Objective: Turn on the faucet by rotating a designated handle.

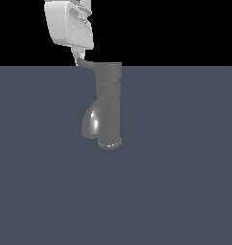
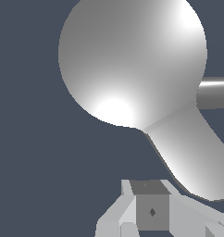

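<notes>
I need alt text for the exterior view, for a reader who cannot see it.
A white robot tool reaches down to the tip of the thin handle that sticks out of the cap of a grey upright faucet. The faucet stands on a plain blue-grey floor, its glossy curved spout toward the exterior view's left.

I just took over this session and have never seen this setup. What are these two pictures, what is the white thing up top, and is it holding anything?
Both pictures are simulator renders of one moment. The exterior view looks from off the arm: the white block at the top is the robot arm's gripper, reaching down to the thin handle that sticks sideways out of the cap of the grey faucet. The faucet stands on a plain blue-grey surface; nothing else shows on it. The wrist view comes from a camera on the arm, looking down on the faucet's round top. The jaws sit at the handle's tip, but whether they clamp it cannot be told.
</notes>
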`<state>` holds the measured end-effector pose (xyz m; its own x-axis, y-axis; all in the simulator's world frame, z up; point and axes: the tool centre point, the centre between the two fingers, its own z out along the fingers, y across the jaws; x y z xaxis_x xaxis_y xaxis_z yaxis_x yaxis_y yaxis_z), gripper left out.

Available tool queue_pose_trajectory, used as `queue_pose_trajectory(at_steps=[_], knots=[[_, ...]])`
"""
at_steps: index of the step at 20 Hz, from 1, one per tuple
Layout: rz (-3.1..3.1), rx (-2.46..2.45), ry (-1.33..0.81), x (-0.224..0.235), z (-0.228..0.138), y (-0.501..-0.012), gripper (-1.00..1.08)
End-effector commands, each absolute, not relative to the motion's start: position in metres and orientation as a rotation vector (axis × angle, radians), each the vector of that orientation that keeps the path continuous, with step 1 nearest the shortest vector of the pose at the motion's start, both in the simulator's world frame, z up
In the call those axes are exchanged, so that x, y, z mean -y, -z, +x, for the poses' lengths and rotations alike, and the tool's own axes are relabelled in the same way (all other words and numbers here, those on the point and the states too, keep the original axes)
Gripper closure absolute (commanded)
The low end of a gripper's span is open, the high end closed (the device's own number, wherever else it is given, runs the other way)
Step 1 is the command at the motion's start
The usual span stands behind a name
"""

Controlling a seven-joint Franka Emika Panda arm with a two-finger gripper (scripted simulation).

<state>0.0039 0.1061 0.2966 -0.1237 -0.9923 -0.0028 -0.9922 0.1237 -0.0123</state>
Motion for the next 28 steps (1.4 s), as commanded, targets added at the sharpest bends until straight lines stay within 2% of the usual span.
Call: queue_pose_trajectory(at_steps=[1, 18, 20, 28], knots=[[-2.074, -2.355, 0.008, -0.102, -0.006, -0.297, 1.08], [-2.078, -2.356, 0.001, -0.086, -0.056, -0.297, 1.08], [-2.097, -2.336, 0.003, -0.097, -0.054, -0.296, 1.08], [-2.087, -2.346, 0.001, -0.058, -0.069, -0.296, 1.08]])
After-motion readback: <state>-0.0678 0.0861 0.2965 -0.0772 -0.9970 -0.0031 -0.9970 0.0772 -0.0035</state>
